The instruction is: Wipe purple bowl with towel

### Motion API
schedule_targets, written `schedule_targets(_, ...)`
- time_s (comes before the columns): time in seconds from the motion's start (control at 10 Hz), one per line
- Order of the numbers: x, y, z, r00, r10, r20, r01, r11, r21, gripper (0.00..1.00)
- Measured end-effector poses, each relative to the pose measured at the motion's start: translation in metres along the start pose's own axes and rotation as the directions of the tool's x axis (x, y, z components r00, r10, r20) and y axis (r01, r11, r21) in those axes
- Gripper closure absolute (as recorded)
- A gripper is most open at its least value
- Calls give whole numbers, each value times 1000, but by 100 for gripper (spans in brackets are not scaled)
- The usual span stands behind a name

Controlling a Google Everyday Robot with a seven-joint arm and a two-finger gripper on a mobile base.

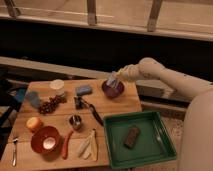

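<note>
The purple bowl (113,90) sits at the back right corner of the wooden table (115,106). My gripper (114,80) hangs just over the bowl's far rim, at the end of the white arm that reaches in from the right. It is shut on the towel (111,81), a pale blue-grey wad that hangs down into the bowl's opening. The towel and gripper hide part of the bowl's inside.
A blue sponge (84,90) lies left of the bowl, with a white cup (57,85), a blue cup (32,98) and grapes (50,105) beyond. In front are an orange-red bowl (46,140), a metal cup (76,121) and a green tray (150,150) holding a brown block (132,136).
</note>
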Motion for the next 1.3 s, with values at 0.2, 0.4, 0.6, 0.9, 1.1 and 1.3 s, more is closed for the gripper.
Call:
schedule_targets(0.2, 0, -1, 1, 1000, 5, -1, -5, 1000, 3, 100)
schedule_targets(0.4, -6, -14, 10, 999, 50, -9, -50, 998, 28, 100)
schedule_targets(0.6, -12, -39, 26, 995, 96, -13, -95, 994, 58, 100)
schedule_targets(0.9, -22, -68, 44, 988, 156, -19, -154, 983, 102, 100)
schedule_targets(1.1, -25, -71, 57, 984, 175, -33, -171, 980, 106, 100)
schedule_targets(1.3, -23, -67, 71, 982, 181, -59, -175, 980, 99, 100)
